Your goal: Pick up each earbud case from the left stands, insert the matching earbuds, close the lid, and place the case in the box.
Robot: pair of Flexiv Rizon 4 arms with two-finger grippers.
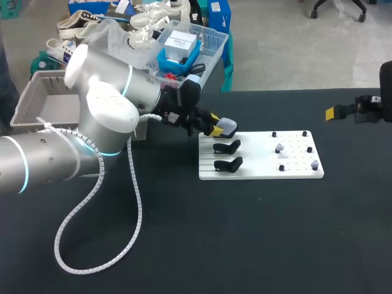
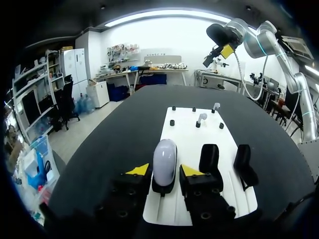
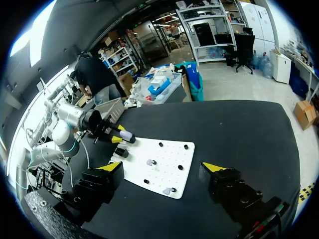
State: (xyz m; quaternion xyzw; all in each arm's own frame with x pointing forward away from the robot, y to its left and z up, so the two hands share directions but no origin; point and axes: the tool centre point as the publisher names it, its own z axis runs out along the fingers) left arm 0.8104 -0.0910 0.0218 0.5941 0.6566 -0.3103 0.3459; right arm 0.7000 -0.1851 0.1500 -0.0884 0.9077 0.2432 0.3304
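Observation:
A white pegboard (image 1: pixel 294 174) lies on the black table. At its left end a pale grey earbud case (image 1: pixel 227 127) rests on the first stand, and two black stands (image 1: pixel 226 147) beside it are bare. My left gripper (image 1: pixel 215 128) straddles that case. In the left wrist view the case (image 2: pixel 165 162) sits between the yellow tips of the left gripper (image 2: pixel 164 170), with thin gaps on both sides. Small earbuds (image 1: pixel 280 147) sit on the board's peg side, also visible as earbuds (image 3: pixel 150 162). My right gripper (image 1: pixel 343 111) hovers wide open and empty, well off the board's right; the right gripper (image 3: pixel 163 167) faces it.
A grey bin (image 1: pixel 37 92) stands at the table's back left, behind my left arm. A clear crate (image 1: pixel 208 46) of odds and ends sits at the back edge. The left arm's white cable (image 1: pixel 92 257) loops over the table's near left.

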